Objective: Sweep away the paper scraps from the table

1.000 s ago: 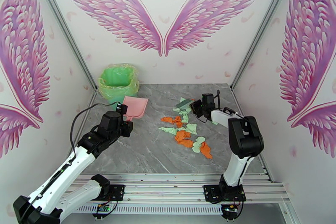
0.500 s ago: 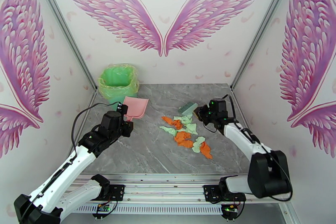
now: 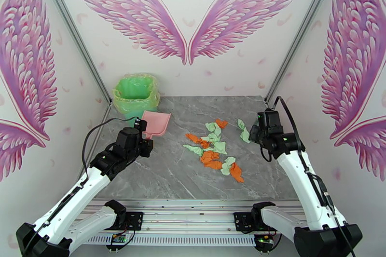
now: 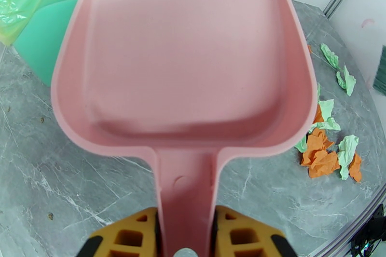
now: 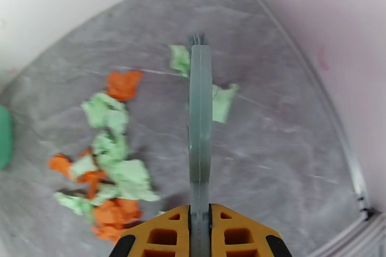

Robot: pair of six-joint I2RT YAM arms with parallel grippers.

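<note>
Toward nine o'clock of the right end effector (image 5: 200, 226) (clamped on the teal brush (image 5: 200, 108)) lie the paper scraps (image 3: 210, 156), pink dustpan (image 3: 157, 124) beyond.

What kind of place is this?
Probably a staged robot test booth, not a home: a marble-pattern table framed by aluminium rails, walls printed with pink wings, and a left arm and right arm bolted at its near edge.

dustpan (image 3: 155, 124) left of paper scraps (image 3: 212, 149), bin (image 3: 136, 93) behind
</note>
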